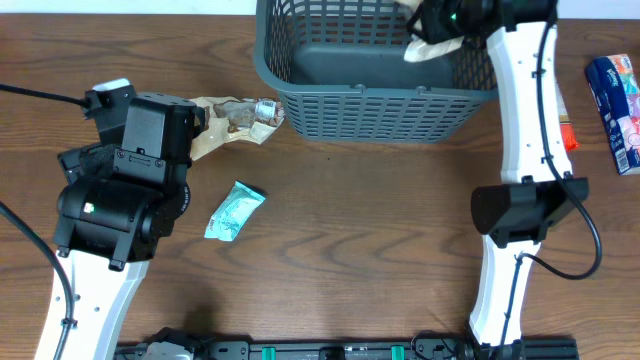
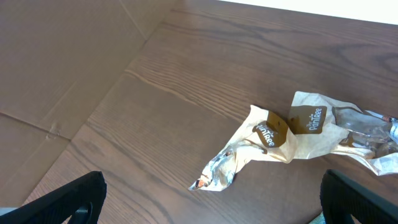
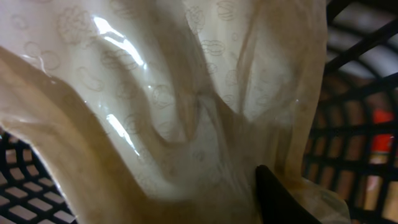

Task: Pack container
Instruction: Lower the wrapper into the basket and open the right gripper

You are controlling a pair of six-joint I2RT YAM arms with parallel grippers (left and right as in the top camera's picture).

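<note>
The dark grey-blue lattice basket (image 1: 380, 110) stands at the far middle of the table. My right gripper (image 1: 440, 25) is over its right inner side, shut on a cream snack packet (image 1: 428, 47) that fills the right wrist view (image 3: 168, 106). My left gripper (image 2: 211, 205) is open and empty above the table, just short of a beige-and-brown snack packet (image 2: 298, 134) that lies left of the basket (image 1: 238, 118). A small teal packet (image 1: 234, 211) lies on the table nearer the front.
A blue packet (image 1: 618, 98) and a small orange item (image 1: 568, 135) lie at the far right. The basket's lattice wall (image 3: 354, 143) shows behind the held packet. The table's left edge and floor appear in the left wrist view (image 2: 62, 74).
</note>
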